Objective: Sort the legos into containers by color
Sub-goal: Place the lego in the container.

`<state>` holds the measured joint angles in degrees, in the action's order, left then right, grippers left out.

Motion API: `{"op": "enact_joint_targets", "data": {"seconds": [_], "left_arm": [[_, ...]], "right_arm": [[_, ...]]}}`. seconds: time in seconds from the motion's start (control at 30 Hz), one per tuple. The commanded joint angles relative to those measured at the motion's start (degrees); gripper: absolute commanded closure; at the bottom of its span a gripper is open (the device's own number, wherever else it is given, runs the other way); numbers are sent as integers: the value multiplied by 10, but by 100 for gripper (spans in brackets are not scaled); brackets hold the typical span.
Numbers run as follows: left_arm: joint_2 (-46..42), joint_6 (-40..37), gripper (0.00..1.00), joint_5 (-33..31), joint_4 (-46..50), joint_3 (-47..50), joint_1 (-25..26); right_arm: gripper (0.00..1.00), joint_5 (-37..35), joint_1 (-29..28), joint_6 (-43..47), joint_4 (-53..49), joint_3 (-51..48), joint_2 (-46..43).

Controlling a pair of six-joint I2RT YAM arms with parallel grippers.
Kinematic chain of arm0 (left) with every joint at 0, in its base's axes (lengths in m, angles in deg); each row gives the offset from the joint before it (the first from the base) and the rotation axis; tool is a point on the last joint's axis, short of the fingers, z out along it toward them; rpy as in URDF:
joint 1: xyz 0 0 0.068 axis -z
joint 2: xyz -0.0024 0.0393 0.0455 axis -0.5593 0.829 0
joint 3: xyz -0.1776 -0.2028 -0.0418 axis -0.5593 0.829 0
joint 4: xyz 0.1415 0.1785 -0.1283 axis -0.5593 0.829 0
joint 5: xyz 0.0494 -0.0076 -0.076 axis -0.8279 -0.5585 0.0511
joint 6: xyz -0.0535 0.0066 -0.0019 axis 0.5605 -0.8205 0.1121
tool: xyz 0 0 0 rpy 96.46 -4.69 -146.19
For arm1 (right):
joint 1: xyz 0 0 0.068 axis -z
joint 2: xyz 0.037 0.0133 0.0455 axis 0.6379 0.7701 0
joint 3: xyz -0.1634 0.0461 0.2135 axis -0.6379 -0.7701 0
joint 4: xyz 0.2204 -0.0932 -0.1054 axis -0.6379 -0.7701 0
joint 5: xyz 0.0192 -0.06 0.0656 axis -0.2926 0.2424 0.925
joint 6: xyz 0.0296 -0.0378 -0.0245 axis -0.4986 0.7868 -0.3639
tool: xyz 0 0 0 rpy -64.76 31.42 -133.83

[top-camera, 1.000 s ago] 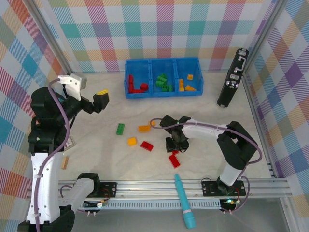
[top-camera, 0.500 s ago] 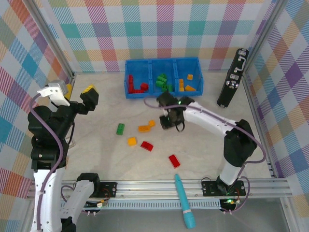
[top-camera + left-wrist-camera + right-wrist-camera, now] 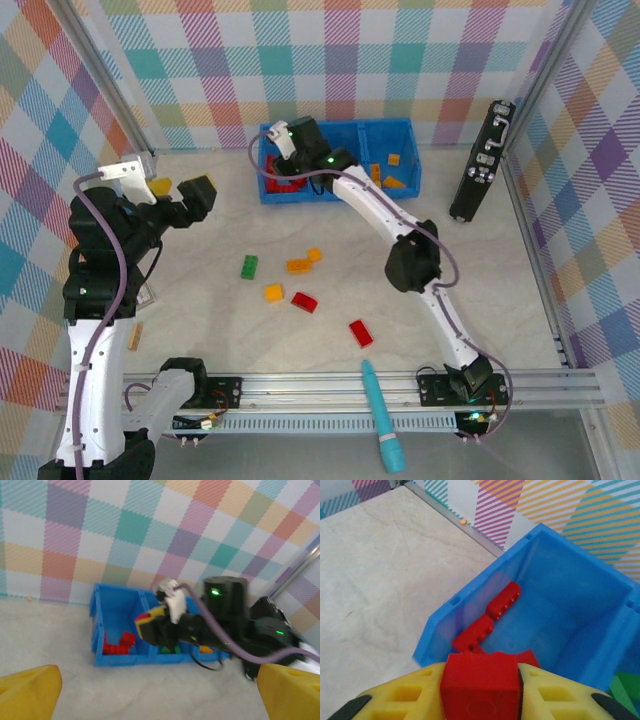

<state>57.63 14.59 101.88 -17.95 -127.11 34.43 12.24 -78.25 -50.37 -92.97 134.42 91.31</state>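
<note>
Top view, right arm: the right gripper [image 3: 300, 135] was down among the loose bricks a second ago. It has swung up and across, and now hangs over the left compartment of the blue bin [image 3: 400, 193].
Top view, left arm: the left gripper [image 3: 195, 193] has its jaws spread wide with nothing between them. It sits raised at the left, well apart from the bricks, and has only shifted a little.
Top view, table: the green brick [image 3: 249, 267], orange brick [image 3: 298, 265], yellow brick [image 3: 273, 293] and two loose red bricks [image 3: 304, 301] lie in mid-table, one red fewer than before.
Top view, clutter: the teal tool [image 3: 382, 420] and black device [image 3: 482, 160] are not involved.
Left wrist view: two yellow fingertips [image 3: 27, 692] sit at the bottom corners, far apart with nothing between them. Across the table, the right gripper shows at the bin's left end with red at its tip, though the view is blurred.
Right wrist view: the held red brick [image 3: 481, 680] is clenched between the yellow fingers [image 3: 405, 697]. It is above the near wall of the left compartment, where the stored red bricks [image 3: 502, 600] already lie.
Meaning: one red is off the table and at the matching compartment. Release looks like the next move, probably after nudging further in so the brick clears the wall.
Remaining: the loose bricks still need sorting.
</note>
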Motion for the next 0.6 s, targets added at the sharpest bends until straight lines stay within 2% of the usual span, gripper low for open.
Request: {"op": "enact_joint_targets", "data": {"seconds": [0.0, 0.17, 0.33, 0.47, 0.57], "left_arm": [[4, 17, 0, 42, 64, -5, -7], [42, 34, 0, 79, 101, 8, -4], [79, 46, 0, 81, 106, 24, 10], [106, 51, 0, 50, 124, 40, 50], [127, 71, 0, 37, 131, 57, 98]], "right_arm": [[61, 26, 16, 34, 29, 54, 36], [57, 37, 22, 50, 69, 31, 61], [55, 42, 22, 68, 79, 28, 85], [51, 29, 23, 74, 81, 29, 84], [48, 33, 26, 71, 73, 28, 63]]}}
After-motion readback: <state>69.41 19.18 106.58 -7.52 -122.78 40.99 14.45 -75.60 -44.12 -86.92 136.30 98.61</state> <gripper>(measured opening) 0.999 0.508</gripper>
